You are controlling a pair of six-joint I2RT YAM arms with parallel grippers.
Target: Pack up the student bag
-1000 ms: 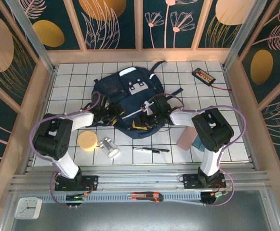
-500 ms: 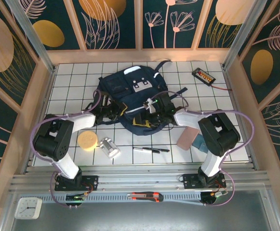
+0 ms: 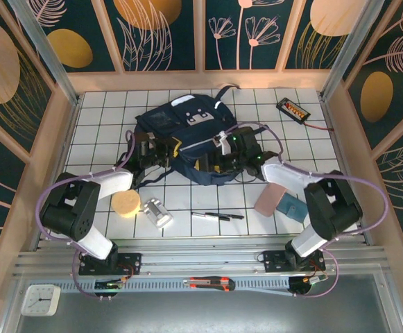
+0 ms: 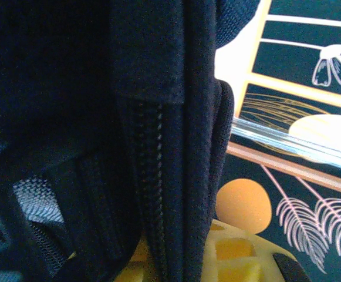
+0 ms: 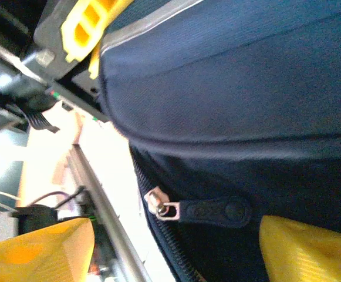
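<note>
Student bag [image 3: 187, 135] lay on the far half of the white gridded worktop [image 3: 97, 118], about its middle, with both arms reaching to its near edge. Nearest of all, off the worktop on the front ledge, sat a small white clock [image 3: 38, 300] at the left and a red and black utility knife [image 3: 211, 283] on the rail between the arm bases. On the near tiles, from left to right, were a round yellow disc [image 3: 126, 202], a silver metal object just beside it, two pens side by side, then a pink block [image 3: 268, 198] just beside a teal one [image 3: 293, 207].

Beyond them the left gripper [image 3: 161, 149] was at the bag's near left edge. In the left wrist view a fold of navy fabric with a zip [image 4: 149, 176] ran down between its yellow fingers [image 4: 240, 261], so its jaws were closed on the bag. The right gripper [image 3: 218, 158] was at the bag's near right edge. In the right wrist view its yellow fingers [image 5: 311, 249] stood wide apart, gripping nothing, with a black zip pull [image 5: 208, 210] and navy fabric in the gap.

The bag's pale patch [image 3: 200, 116] faced up near its far end. Farthest, toward the right back corner, lay a small black device [image 3: 293, 109] with an orange face and a red wire.
</note>
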